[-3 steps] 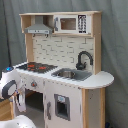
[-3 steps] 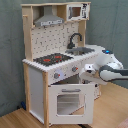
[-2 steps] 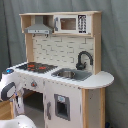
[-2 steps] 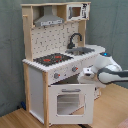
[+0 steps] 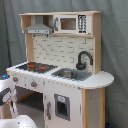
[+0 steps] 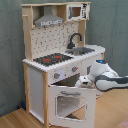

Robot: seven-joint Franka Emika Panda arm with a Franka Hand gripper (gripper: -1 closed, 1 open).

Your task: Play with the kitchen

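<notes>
Whether the jaws are spread or pressed together cannot be told; the gripper [image 6: 84, 81] sits at the top edge of the oven door [image 6: 70, 104], just beside its handle, in the second exterior view. The kitchen [image 6: 55, 60] stands on a wooden floor before a grey curtain [image 5: 112, 45], its stovetop [image 5: 36, 66] beside the sink [image 5: 70, 74] and the black faucet [image 5: 83, 60] behind it. It looks stiff, heavy and unlikely to shift as a whole, so only its moving parts are worth taking: the door handle or the knobs [image 6: 57, 75] under the counter. The painted panels look smooth and probably slippery, so the handle bar seems the safer hold.
</notes>
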